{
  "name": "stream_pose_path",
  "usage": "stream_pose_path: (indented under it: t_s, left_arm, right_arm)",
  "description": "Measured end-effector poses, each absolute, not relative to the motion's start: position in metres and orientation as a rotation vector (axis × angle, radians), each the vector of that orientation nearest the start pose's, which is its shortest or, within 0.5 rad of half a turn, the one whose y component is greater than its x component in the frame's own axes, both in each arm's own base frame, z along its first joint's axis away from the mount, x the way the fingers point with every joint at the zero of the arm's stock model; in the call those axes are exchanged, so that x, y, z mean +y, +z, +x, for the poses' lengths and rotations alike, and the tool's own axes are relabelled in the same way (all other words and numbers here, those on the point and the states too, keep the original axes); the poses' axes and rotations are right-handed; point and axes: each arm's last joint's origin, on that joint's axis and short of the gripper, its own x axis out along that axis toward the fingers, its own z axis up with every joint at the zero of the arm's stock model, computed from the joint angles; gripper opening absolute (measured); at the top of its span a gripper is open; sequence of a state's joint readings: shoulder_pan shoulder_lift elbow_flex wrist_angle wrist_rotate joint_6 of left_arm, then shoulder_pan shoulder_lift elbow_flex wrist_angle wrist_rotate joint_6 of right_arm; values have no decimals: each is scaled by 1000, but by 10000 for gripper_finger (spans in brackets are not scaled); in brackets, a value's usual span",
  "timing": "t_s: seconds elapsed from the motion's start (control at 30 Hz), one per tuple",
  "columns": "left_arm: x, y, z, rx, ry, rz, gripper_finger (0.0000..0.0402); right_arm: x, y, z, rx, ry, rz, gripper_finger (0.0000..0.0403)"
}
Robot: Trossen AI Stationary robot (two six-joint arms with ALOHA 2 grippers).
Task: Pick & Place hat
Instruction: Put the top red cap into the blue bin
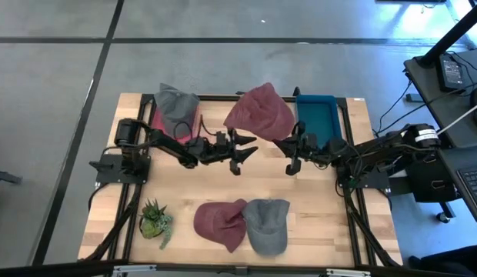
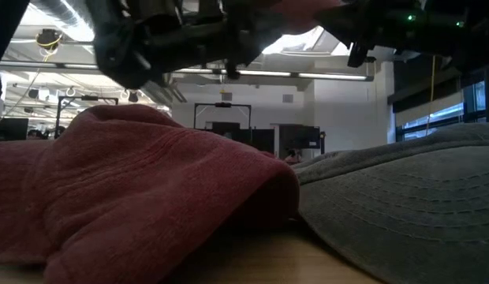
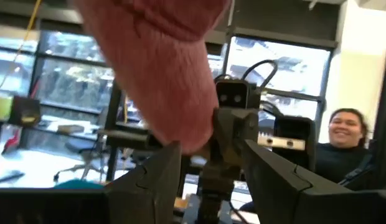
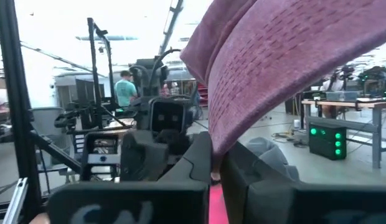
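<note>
A maroon hat (image 1: 260,114) is held up over the table's middle by my right gripper (image 1: 291,154), which is shut on it. My left gripper (image 1: 240,150) faces it from the left, open. In the left wrist view the maroon hat (image 3: 162,68) ends just ahead of my left gripper (image 3: 208,186), whose fingers stand on either side of its lower end. A second maroon hat (image 1: 221,223) and a grey hat (image 1: 267,225) lie flat near the table's near edge. Another grey hat (image 1: 177,106) rests on a pink bin. My right gripper (image 4: 216,168) pinches the maroon hat's lower edge (image 4: 223,140) between its two fingers. The fingers lie level and point toward the table's left. The hat rises above the fingers, lifted clear of the table.
A teal bin (image 1: 315,115) sits at the far right and a pink bin (image 1: 156,121) at the far left. A small potted plant (image 1: 154,221) stands at the near left corner. In the low view the lying maroon hat (image 2: 134,189) and grey hat (image 2: 402,189) fill the foreground. People show in the room beyond.
</note>
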State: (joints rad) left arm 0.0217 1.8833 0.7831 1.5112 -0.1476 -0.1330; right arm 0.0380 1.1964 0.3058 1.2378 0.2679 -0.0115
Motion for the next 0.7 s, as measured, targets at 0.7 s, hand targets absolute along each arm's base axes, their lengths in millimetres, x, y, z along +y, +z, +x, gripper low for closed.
stream_pose_path:
  t_s: [0.7]
  left_arm:
    - [14,211,361,-424,10,-136,169]
  right_arm:
    - [8,238,211,-446,-126,116,16]
